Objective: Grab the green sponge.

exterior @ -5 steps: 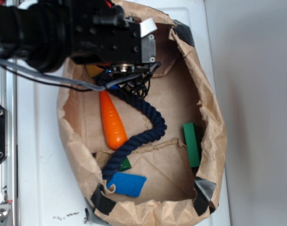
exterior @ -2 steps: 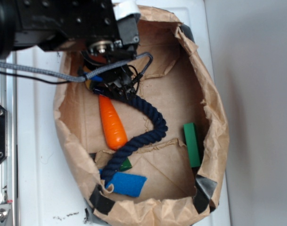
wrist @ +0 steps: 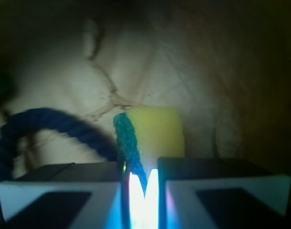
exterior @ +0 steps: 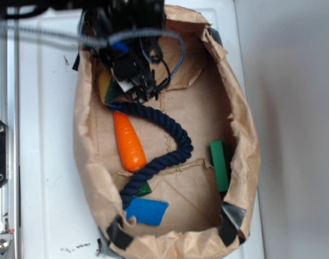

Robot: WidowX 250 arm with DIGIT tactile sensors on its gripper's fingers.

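The green sponge [wrist: 152, 131] stands on edge right in front of my jaws, yellow foam to the right and its thin green scouring layer to the left. That green layer runs down into the narrow gap between my fingers. My gripper [wrist: 143, 183] is not shut on it. In the exterior view the sponge [exterior: 107, 88] shows as a yellow and dark green patch at the upper left inside the brown paper bag [exterior: 245, 140], just left of my gripper [exterior: 141, 91].
A dark blue rope [exterior: 172, 135] curls through the bag beside an orange carrot [exterior: 129, 143]. A plain green block [exterior: 219, 164] leans at the right wall and a flat blue pad [exterior: 146, 210] lies at the bottom. The bag's crumpled walls enclose everything.
The arm's body has slid toward the top of the exterior view, uncovering the gripper and the sponge. The bag's left wall has shifted.
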